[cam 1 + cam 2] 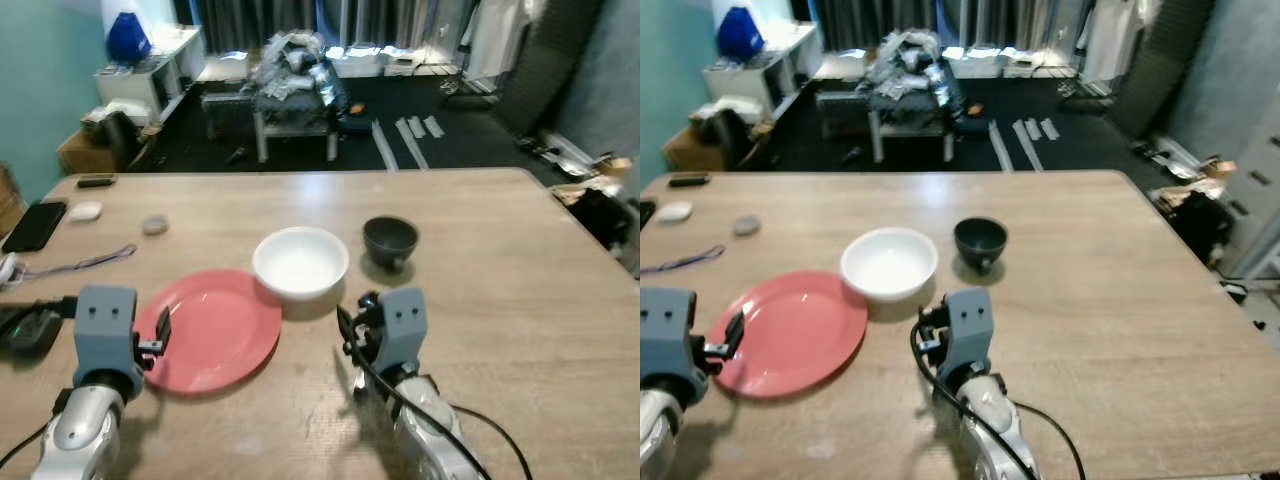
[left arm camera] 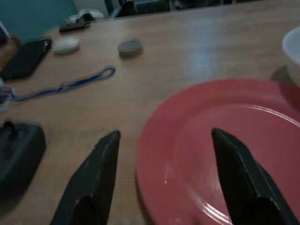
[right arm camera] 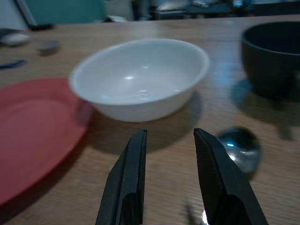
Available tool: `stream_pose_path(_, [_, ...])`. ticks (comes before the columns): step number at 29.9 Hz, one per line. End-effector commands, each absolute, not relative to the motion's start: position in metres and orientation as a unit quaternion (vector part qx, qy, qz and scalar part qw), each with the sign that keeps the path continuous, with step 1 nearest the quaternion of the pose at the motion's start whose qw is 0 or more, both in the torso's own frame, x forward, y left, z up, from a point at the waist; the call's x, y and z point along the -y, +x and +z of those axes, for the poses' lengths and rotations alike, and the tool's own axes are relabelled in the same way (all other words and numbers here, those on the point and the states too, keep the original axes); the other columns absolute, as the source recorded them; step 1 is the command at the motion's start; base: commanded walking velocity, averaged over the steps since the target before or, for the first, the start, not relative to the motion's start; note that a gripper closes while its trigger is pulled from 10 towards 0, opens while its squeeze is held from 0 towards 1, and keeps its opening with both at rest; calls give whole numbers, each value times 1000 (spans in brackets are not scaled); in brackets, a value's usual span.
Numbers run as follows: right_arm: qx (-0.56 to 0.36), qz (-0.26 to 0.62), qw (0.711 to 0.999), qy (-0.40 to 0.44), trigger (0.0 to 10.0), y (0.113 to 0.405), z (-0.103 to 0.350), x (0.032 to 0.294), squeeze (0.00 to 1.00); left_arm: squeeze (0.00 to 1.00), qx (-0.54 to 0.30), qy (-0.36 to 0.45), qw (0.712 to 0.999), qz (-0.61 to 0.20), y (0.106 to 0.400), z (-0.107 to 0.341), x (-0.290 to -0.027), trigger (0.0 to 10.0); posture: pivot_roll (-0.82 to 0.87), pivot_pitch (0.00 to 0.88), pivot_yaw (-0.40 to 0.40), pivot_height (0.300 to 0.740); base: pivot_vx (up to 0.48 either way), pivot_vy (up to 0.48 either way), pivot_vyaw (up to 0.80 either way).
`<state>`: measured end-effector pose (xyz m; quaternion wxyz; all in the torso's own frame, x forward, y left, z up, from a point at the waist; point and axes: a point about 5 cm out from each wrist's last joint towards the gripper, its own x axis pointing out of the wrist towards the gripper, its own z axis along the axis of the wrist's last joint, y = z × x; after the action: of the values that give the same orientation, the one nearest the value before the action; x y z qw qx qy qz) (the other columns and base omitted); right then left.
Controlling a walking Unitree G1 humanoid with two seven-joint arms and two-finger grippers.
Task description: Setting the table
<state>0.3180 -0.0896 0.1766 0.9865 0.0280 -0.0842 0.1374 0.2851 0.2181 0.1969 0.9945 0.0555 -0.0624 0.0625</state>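
The wooden table [image 1: 480,300] is carrying a red plate [image 1: 215,330], a white bowl [image 1: 300,262] and a dark cup [image 1: 390,240]. The bowl is sitting just beside the plate's far right rim; whether the two touch cannot be told. The cup is standing apart to the bowl's right.

The left gripper [image 2: 161,154] is hovering at the plate's near left edge with its jaws spread wide, one finger over the bare wood and one over the red rim, gripping nothing.

The right gripper [image 3: 168,154] is sitting low over the table on the near side of the bowl, jaws parted a little and empty. A metal spoon [image 3: 241,149] is lying on the wood just beside it, below the cup.

Along the left edge are lying a black phone [image 1: 35,225], a blue cord [image 1: 85,263] and a small grey disc [image 1: 154,225]. The right half of the table is offering broad open wood out to its far and right edges.
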Motion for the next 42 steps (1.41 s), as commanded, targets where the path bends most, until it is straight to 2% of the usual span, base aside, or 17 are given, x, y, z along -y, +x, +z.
stream_pose_path(1, [69, 141, 987, 42, 10000, 316, 171, 86, 0, 0, 47, 65, 994, 74, 283, 191, -224, 10000, 102, 154, 72, 740, 0, 0, 531])
stream_pose_path(22, [63, 138, 986, 64, 10000, 317, 170, 89, 0, 0, 26, 57, 993, 103, 289, 186, -229, 10000, 98, 154, 70, 740, 0, 0, 0])
stream_pose_path(31, [63, 141, 986, 66, 10000, 317, 170, 88, 0, 0, 26, 57, 992, 106, 288, 185, -230, 10000, 98, 151, 69, 740, 0, 443, 0])
stream_pose_path(42, [63, 145, 985, 64, 10000, 317, 170, 88, 0, 0, 25, 65, 992, 105, 289, 184, -229, 10000, 91, 144, 68, 740, 0, 0, 0])
